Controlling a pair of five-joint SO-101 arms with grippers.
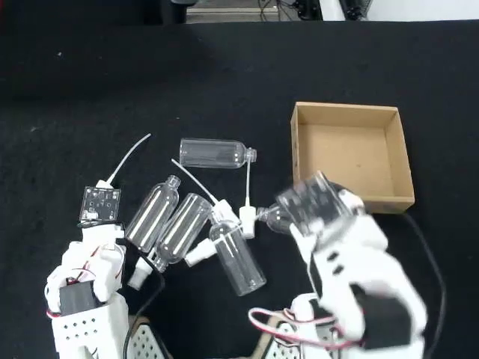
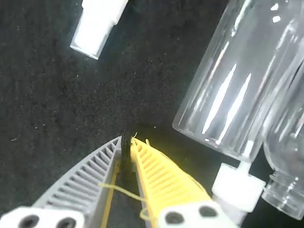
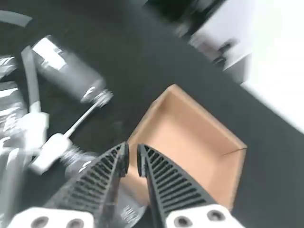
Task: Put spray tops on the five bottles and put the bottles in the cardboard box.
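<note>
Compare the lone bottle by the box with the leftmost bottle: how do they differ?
Pose: the lone bottle lies crosswise, neck toward the box; the leftmost bottle lies diagonally.
Neighbours: the lone bottle touches no other bottle; the leftmost bottle lies right alongside a third bottle.
Shared: both are clear, on their sides, bare-necked and outside the box.

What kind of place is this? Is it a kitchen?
Not a kitchen; most likely a robot lab or workshop. A left arm and a right arm sit at a black-covered table, with clear bottles and a cardboard box laid out, and cables lie behind.
</note>
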